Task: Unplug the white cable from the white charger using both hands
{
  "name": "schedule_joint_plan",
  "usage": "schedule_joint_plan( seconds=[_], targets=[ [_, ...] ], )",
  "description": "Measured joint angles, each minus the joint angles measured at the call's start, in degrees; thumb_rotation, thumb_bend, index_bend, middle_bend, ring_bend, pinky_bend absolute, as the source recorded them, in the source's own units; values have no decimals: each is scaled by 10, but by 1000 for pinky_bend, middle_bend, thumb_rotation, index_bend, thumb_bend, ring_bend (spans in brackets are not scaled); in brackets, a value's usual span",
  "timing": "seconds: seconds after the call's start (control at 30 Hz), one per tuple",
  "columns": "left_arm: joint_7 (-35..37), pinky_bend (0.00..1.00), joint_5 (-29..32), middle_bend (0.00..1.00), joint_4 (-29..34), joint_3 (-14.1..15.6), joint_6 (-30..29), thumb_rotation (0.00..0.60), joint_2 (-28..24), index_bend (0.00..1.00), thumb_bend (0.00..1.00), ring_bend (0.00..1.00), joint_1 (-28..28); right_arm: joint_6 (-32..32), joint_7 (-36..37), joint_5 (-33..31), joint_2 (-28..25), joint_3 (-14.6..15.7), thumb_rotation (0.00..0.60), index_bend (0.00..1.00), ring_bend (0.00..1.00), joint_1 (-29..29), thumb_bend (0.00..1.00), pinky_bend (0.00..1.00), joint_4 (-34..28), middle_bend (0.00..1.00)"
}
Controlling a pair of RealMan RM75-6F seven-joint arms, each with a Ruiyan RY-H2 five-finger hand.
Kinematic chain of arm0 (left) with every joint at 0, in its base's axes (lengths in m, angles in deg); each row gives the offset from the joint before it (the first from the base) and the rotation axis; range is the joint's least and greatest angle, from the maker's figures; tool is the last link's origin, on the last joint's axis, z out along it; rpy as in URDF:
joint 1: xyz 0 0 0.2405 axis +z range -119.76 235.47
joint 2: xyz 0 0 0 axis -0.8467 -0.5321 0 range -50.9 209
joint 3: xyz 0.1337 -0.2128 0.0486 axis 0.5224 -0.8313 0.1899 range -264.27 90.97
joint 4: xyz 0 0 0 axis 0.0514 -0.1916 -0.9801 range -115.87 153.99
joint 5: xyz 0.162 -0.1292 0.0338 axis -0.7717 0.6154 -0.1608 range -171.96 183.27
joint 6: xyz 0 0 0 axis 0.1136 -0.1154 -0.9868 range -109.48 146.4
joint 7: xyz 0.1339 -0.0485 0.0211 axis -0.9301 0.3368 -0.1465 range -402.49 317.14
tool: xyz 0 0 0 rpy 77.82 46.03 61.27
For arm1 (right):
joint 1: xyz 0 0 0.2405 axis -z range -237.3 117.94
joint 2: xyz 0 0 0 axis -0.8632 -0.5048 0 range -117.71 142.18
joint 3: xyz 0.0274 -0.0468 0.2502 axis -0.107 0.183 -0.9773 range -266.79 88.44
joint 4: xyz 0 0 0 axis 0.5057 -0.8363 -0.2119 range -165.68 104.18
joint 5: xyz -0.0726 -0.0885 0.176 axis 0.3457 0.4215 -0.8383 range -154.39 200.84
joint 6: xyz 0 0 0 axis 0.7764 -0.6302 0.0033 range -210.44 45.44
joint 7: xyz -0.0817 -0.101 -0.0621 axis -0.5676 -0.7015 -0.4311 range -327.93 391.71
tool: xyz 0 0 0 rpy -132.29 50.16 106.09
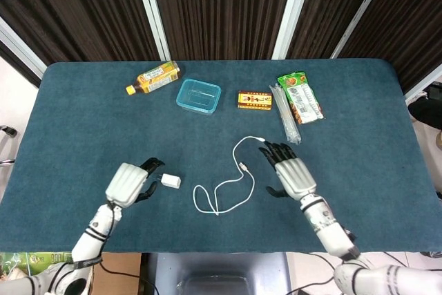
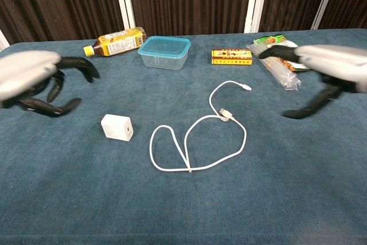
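Bare blue table (image 1: 76,122) fills the left, right and lower frame. At center, a looped white cable (image 2: 198,136) and white charger (image 2: 117,127) lie apart. Along the upper edge, a bottle (image 1: 153,77), clear container (image 1: 199,96), small box (image 1: 255,100) and snack packets (image 1: 299,99) block reach.

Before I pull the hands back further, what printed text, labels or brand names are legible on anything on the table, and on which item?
No text can be read in either view.
Bottle: label print too blurred to read.
Red and yellow box: printed characters too small to read.
Green snack packet: print too blurred to read.
White charger, white cable and clear container: no visible markings.
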Motion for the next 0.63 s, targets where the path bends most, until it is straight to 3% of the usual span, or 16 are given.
schedule_joint_plan(
  seconds=[0.07,0.13,0.27,0.4,0.5,0.63],
  targets=[
    [31,87,-18,119,16,16,-33,600,-43,145,432,27,25,36,-19,18,-54,28,600,0,0,32,302,0,-47,0],
    [53,22,-29,57,21,32,-66,600,-74,107,428,0,52,77,-29,37,-87,49,600,0,0,63,293,0,-74,0],
    [92,0,-40,0,7,68,-134,600,-110,36,434,0,126,199,-26,91,-111,87,600,0,0,145,259,0,-77,0],
    [117,0,-32,0,-23,91,-148,600,-132,0,417,0,173,307,15,128,-112,108,600,0,0,231,222,0,-36,0],
    [126,0,-36,0,-17,96,-150,600,-148,0,416,0,177,342,51,149,-110,116,600,0,0,269,210,0,5,0],
    [161,0,-41,0,-9,99,-152,600,-169,0,416,0,185,337,56,163,-110,117,600,0,0,281,210,0,15,0]
  ],
)
